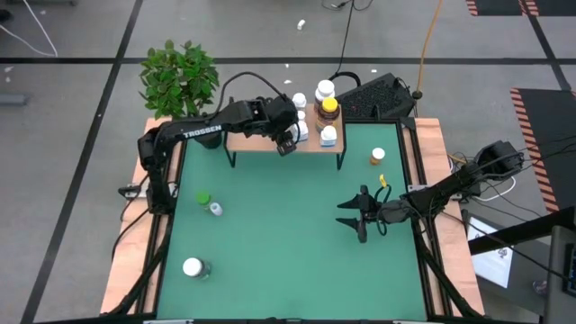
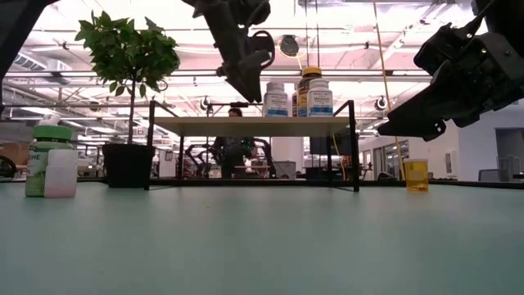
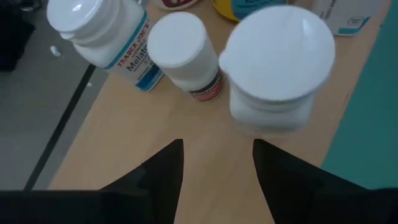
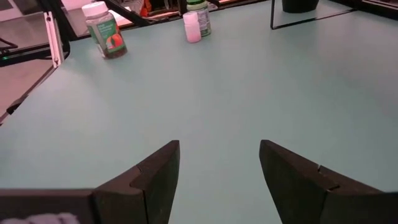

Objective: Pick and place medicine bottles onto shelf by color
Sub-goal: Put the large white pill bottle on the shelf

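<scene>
Looking straight down, the left gripper [image 1: 288, 144] hovers over the low light-wood shelf on thin black legs [image 1: 256, 142] at twelve o'clock on the green surface [image 1: 288, 234], beside a cluster of white bottles and the amber bottle with a yellow cap [image 1: 329, 110]; the right gripper [image 1: 358, 216] waits at about three o'clock, its fingers spread and empty. Three bottles remain off the shelf: a green-capped one [image 1: 203, 198] with a small white vial [image 1: 215, 209] toward nine o'clock, a white-capped one [image 1: 193, 267] at seven, plus a small white-capped orange vial [image 1: 377, 157] at two. From table height, the left arm hangs just above the shelf's white bottles [image 2: 276, 99]. Through the left wrist camera, the fingers [image 3: 158, 171] stand apart, holding nothing, with a broad white cap [image 3: 280, 53] right ahead. A good retreat, I judge, rises straight before swinging away, so neither finger clips the neighbouring caps, keeping whites grouped together.
</scene>
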Available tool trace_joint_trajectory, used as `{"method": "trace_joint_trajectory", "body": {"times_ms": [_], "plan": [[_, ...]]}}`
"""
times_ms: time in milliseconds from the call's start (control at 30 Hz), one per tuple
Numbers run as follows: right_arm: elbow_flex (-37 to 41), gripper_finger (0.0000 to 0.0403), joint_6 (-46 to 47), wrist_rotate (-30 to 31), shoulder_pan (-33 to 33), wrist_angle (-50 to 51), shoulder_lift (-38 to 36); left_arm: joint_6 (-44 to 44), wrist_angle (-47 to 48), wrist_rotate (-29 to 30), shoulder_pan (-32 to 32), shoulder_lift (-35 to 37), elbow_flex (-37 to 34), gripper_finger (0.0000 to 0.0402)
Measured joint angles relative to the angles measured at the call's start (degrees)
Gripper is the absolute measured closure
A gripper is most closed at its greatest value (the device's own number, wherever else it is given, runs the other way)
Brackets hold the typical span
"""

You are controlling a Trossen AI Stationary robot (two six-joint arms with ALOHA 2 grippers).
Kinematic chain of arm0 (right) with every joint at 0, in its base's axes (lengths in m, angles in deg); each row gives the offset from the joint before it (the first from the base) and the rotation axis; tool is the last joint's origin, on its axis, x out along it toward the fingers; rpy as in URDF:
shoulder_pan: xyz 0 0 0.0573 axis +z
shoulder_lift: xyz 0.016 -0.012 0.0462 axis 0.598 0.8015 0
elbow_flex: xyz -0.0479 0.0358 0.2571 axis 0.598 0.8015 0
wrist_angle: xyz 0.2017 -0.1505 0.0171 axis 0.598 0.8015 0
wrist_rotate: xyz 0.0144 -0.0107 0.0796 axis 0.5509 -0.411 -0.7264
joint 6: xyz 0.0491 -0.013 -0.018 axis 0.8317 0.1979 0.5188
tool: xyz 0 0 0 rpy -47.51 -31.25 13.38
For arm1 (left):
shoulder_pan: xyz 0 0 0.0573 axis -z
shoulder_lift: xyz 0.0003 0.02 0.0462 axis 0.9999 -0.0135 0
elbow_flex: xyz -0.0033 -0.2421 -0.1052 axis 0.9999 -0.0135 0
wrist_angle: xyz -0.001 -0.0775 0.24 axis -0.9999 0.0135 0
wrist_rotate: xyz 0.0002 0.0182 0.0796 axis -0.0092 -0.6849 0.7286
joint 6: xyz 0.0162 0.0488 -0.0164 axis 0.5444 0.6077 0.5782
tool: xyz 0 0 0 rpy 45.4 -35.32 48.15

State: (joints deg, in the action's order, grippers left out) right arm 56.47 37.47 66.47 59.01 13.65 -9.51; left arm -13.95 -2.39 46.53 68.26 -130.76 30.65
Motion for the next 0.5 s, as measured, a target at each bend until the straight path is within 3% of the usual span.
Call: {"method": "trace_joint_trajectory", "body": {"times_ms": [367,500], "plan": [[0.0,0.0188,-0.2,0.0,0.0,0.0,0.0,-0.9,-2.1,0.0,-0.4,0.0,0.0,0.0211],[0.0,0.0188,-0.2,0.0,0.0,0.0,0.0,-1.5,-2.3,3.1,-0.4,0.0,0.0,0.0210]]}}
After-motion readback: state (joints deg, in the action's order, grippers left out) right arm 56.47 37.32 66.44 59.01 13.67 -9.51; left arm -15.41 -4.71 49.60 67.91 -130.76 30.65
